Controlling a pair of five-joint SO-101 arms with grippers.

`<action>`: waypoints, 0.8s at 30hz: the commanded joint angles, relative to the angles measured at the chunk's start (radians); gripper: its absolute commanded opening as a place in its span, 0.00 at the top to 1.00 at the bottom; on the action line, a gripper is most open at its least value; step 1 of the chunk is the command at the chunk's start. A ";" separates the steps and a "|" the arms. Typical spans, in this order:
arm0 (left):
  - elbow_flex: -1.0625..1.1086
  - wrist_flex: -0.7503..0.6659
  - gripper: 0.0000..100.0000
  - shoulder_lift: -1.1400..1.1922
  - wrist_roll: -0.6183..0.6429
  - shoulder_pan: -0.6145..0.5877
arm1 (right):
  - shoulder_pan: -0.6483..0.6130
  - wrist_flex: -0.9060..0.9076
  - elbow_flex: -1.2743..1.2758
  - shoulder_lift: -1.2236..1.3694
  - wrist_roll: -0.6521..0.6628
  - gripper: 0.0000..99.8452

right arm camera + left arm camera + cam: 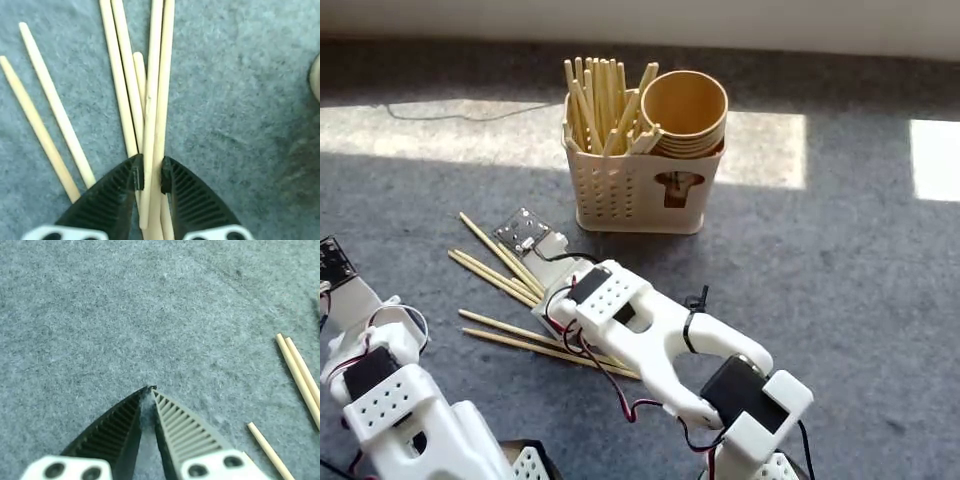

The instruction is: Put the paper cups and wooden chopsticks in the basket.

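Two ribbed jaws of the right end effector (148, 172) press in on a pinched pair (159, 95) of wooden chopsticks, which runs straight out between them across the grey desk (240, 100). We judge the hold to sit close to one end of the pair, since a blunt stick end shows just behind the tips and most of the length lies out ahead. To do this step well we want a firm squeeze before any lift. Then we want a slow, level rise, because a grip this far from the middle lets the sticks swing or slip. Touching the pair on one side are more loose chopsticks (122, 80), and one of them passes under a jaw. We should rise straight up so these are not dragged along. Two further sticks (50, 115) lie apart from that bunch and can wait.

Farther out, the basket (620, 200) stands beyond the scattered sticks. It already holds upright chopsticks (598, 95) in one compartment and stacked paper cups (685, 105) in the one beside it. We judge the best drop is to tip the pair upright over the chopstick side, free ends down. We should release only once they are inside the rim, since that compartment looks crowded.

The left end effector (151, 390) hangs over bare desk, its jaws closed tip to tip on nothing, with a few stick ends near it.
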 commanded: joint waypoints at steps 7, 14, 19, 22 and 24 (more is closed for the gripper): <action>-0.005 -0.020 1.00 -0.022 -0.005 0.018 | 0.016 0.067 0.054 -0.216 0.000 0.99; -0.005 -0.020 1.00 -0.022 -0.005 0.018 | 0.035 0.067 0.117 -0.289 0.000 0.99; -0.005 -0.020 1.00 -0.022 -0.005 0.018 | 0.033 0.067 0.143 -0.288 0.037 0.99; -0.005 -0.020 1.00 -0.022 -0.005 0.018 | -0.010 0.067 0.154 -0.286 0.055 0.99; -0.005 -0.020 1.00 -0.022 -0.005 0.018 | -0.028 0.067 0.154 -0.286 0.052 0.96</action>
